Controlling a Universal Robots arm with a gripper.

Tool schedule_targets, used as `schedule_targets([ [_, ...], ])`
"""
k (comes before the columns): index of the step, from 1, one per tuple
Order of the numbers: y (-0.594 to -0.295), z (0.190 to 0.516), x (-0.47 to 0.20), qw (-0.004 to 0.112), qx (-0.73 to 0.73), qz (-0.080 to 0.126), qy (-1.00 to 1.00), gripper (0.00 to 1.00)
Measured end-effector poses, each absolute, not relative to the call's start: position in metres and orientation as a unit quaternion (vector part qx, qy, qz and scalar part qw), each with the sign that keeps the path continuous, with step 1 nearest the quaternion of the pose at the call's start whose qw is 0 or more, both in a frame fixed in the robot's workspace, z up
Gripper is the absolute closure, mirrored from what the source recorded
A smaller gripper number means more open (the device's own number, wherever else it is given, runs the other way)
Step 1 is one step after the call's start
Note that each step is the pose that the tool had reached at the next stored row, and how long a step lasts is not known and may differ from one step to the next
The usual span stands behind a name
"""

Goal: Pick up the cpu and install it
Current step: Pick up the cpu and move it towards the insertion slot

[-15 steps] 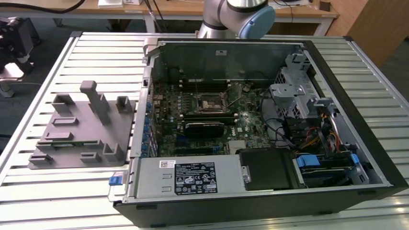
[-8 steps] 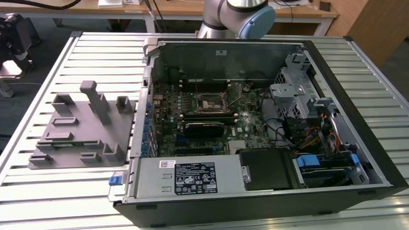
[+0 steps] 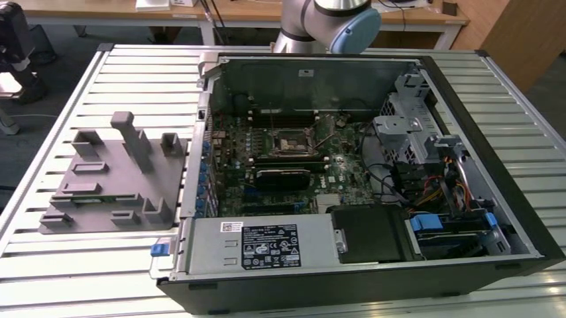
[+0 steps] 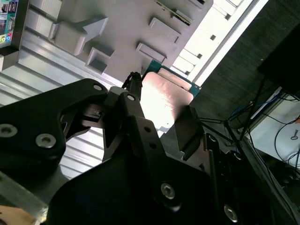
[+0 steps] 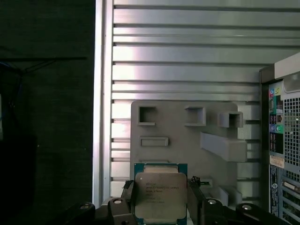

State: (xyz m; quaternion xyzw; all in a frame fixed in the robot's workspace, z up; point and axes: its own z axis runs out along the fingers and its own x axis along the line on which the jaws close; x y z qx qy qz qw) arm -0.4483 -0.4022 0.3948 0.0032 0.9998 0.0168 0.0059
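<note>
A white slatted metal table [image 3: 79, 271] fills the scene in the exterior view, with wooden desks [image 3: 425, 16] beyond it at 12 o'clock. The first wrist view shows dark floor [image 5: 47, 117] past the table's edge.

At 9 o'clock on the table lies a grey plastic fixture tray [image 3: 106, 192] with upright blocks and pockets. From the centre out to 3 o'clock sits an open black computer case [image 3: 521, 218]. Inside it are a green motherboard [image 3: 265, 142] and a black square socket frame [image 3: 290, 141], which stands uncovered with nothing over it. A silver box-shaped power supply [image 3: 256, 245] sits at 6 o'clock.

The silver-grey arm [image 3: 332, 23], with its blue-capped joint, rises at 12 o'clock behind the case. In both wrist views the black gripper [image 5: 161, 194] [image 4: 164, 110] is clamped on the small flat square cpu [image 5: 160, 199] [image 4: 166, 96] with its silvery metal top. A finger presses each of two opposite edges. The chip lies level, with the tray [image 5: 183, 140] [image 4: 122, 23] beyond it.
</note>
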Motion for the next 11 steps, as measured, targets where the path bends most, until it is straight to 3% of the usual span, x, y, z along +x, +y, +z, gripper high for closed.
schedule_targets([
  [11, -0.402, 0.403, -0.430, 0.006, 0.003, 0.017, 1.000, 0.47],
])
